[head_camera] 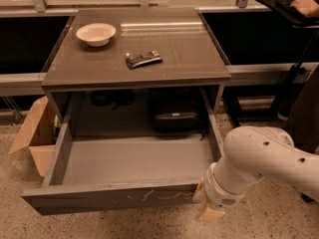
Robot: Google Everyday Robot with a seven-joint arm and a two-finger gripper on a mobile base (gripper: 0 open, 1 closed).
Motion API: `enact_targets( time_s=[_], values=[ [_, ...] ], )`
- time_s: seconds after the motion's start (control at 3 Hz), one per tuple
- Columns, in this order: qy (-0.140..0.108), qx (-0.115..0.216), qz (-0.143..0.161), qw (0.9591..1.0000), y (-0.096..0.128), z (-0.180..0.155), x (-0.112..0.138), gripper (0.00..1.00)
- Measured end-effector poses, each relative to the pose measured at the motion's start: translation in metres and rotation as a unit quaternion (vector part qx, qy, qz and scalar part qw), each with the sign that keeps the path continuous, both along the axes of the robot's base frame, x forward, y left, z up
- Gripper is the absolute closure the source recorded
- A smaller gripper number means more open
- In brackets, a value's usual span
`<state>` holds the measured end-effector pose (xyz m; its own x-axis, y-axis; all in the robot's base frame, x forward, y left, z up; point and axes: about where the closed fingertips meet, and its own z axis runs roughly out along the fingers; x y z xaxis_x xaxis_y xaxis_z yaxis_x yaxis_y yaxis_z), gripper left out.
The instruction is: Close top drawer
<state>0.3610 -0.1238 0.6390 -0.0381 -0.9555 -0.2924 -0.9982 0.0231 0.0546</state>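
The top drawer (pixel 119 197) is pulled far out from under the brown table (pixel 169 59). Its flat grey-brown front panel has pale scratch marks near the middle and right, and its inside holds a black bag and black cables at the back. My gripper (pixel 208 207) is low at the drawer's front right corner, right against the right end of the front panel. The white arm (pixel 264 156) reaches in from the right and hides the floor behind it.
A white bowl (pixel 96 33) and a dark snack bar (pixel 143 59) lie on the table top. A black bag (pixel 175 119) sits inside the drawer at the back right. An open cardboard box (pixel 35 138) stands on the floor at the left. A black stand (pixel 294 78) is at the right.
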Motion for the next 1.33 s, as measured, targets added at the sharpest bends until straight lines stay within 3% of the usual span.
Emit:
enact_targets(
  time_s=[0.33,0.67,1.33],
  values=[
    [-0.005,0.004,0.002,1.0000,-0.003,-0.002,0.003,0.00],
    [-0.011,0.010,0.003,0.9999,-0.008,-0.005,0.009,0.00],
    [-0.027,0.031,0.015,0.9990,-0.018,-0.011,0.043,0.00]
  ],
)
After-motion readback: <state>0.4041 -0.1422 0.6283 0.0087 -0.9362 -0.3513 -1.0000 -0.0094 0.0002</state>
